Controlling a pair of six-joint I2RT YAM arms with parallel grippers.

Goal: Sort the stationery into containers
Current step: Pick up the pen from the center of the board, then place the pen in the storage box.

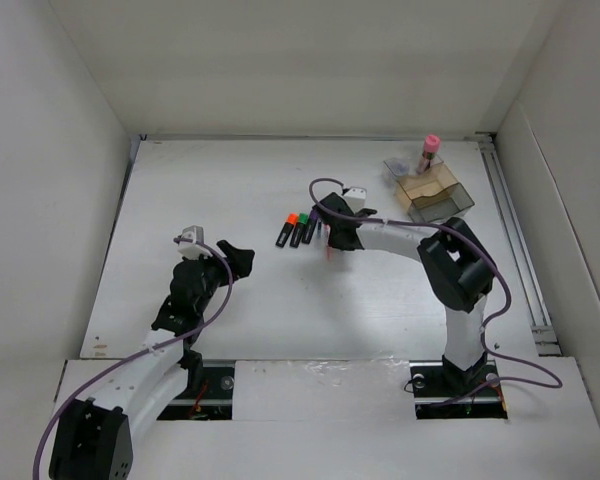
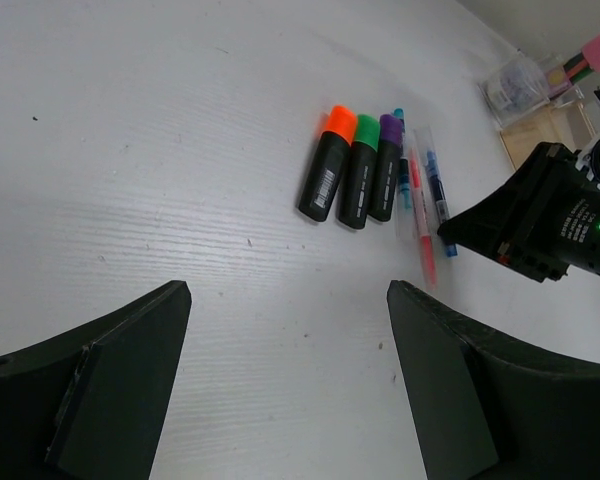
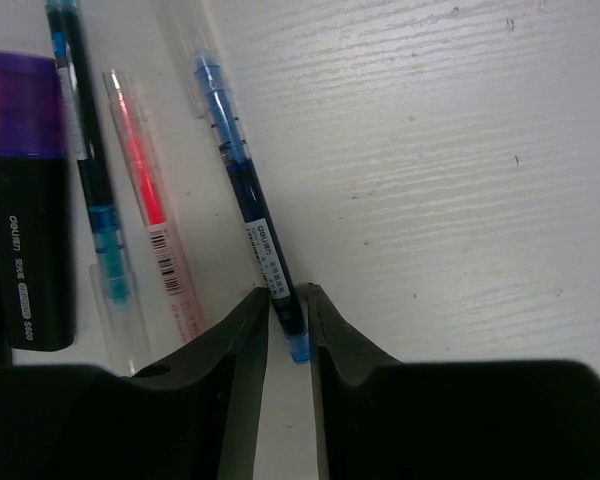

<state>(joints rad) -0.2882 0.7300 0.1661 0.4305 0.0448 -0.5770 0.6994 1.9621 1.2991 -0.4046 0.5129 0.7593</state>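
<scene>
Where jaws close — blue pen (image 3: 242, 180) lies between.

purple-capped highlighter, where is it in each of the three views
Top external: purple-capped highlighter sits mid-table, rightmost of the three stubby markers, beside the right gripper.
Left wrist: upper centre, right of the green-capped highlighter.
Right wrist: far left edge.
Shared landmark: the dark blue pen, right of it.

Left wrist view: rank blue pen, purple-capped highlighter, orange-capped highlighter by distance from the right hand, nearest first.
1. Blue pen: its near end lies between the right hand's fingers.
2. Purple-capped highlighter: left of the thin pens, rightmost of the three.
3. Orange-capped highlighter: leftmost of the row, farthest away.
</scene>
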